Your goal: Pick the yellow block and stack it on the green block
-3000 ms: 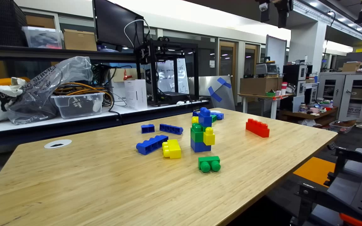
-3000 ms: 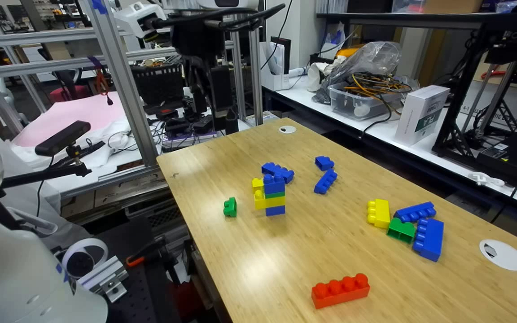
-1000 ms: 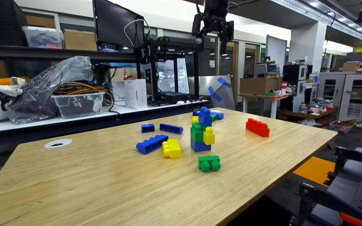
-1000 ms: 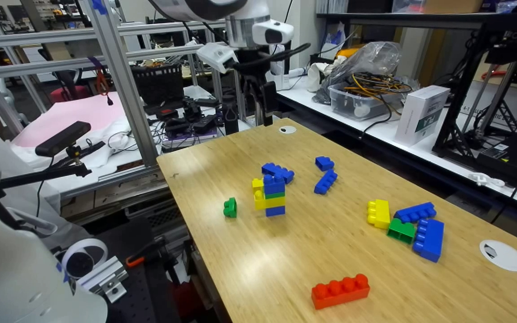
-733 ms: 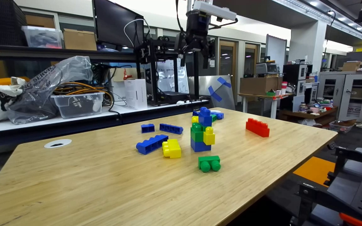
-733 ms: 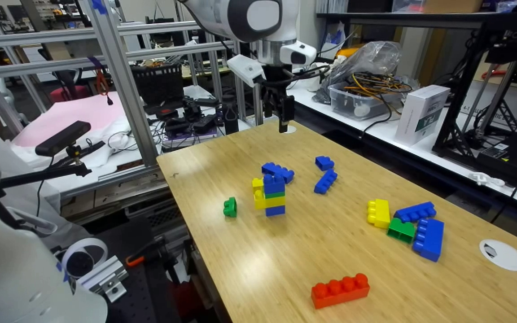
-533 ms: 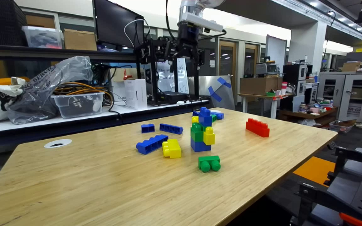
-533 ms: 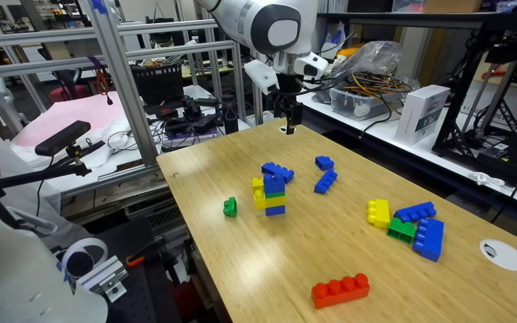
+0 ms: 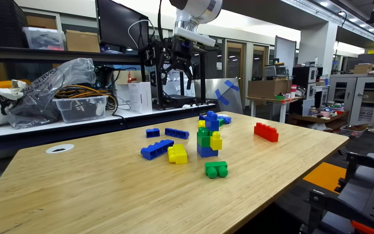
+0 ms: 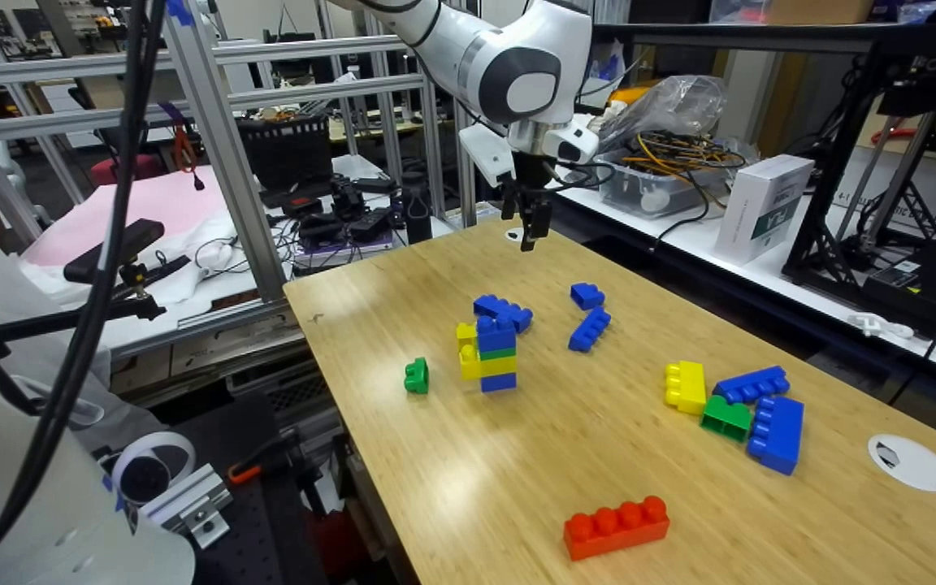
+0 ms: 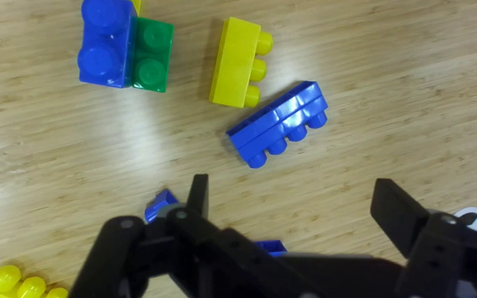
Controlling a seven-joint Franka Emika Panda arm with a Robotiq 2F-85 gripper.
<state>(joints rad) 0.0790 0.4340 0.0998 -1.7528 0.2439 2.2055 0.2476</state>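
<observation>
A yellow block (image 9: 177,154) lies on its side on the table, beside a stack of blue, green and yellow blocks. It shows whole in the wrist view (image 11: 235,64), studs pointing right; in an exterior view a yellow part (image 10: 466,331) shows behind the stack. A loose green block (image 9: 216,169) with two studs lies near the stack, also in an exterior view (image 10: 417,375). Another green block (image 11: 153,54) sits in the stack, beside the top blue block (image 11: 105,45). My gripper (image 9: 176,82) is open and empty, high above the table (image 10: 521,231); its fingers spread wide in the wrist view (image 11: 292,181).
A long blue block (image 11: 278,122) lies next to the yellow one. Smaller blue blocks (image 10: 587,296) lie farther out. A red block (image 10: 617,526) and a cluster with another yellow block (image 10: 686,386) lie elsewhere. A shelf with a white box (image 10: 763,207) borders the table.
My arm has swung in over the table. In an exterior view the gripper came from the top right, moving left and down. The blocks have not moved. The gripper stays open.
</observation>
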